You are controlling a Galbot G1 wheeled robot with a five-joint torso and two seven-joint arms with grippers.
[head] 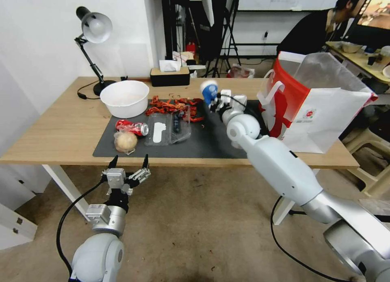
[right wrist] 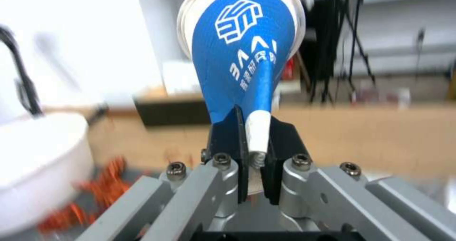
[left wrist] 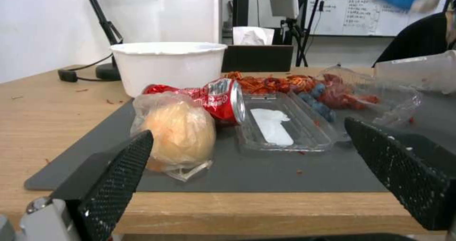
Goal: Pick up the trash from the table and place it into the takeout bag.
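I see the tabletop (head: 48, 136) with its dark mat (head: 211, 144) carrying some of the items. The takeout bag (head: 325, 111) stands upright at the tabletop's right end, mouth open, touching the mat's right edge. A white bowl (head: 124, 97) sits at the mat's rear left corner. Red food scraps (head: 172, 106) lie beside it, behind a clear plastic tray (head: 167, 130). The crushed red can (head: 132, 127) lies left of the tray, touching the wrapped ball (head: 125, 141) near the mat's front edge.

My right claw (right wrist: 252, 152) is raised above the mat, left of the bag, its fingers (right wrist: 228, 141) clamped narrow on the squashed base of the blue paper cup (right wrist: 242, 48).

My left claw (head: 129, 163) hangs below the tabletop's front edge, spread wide, holding nothing, facing the ball.
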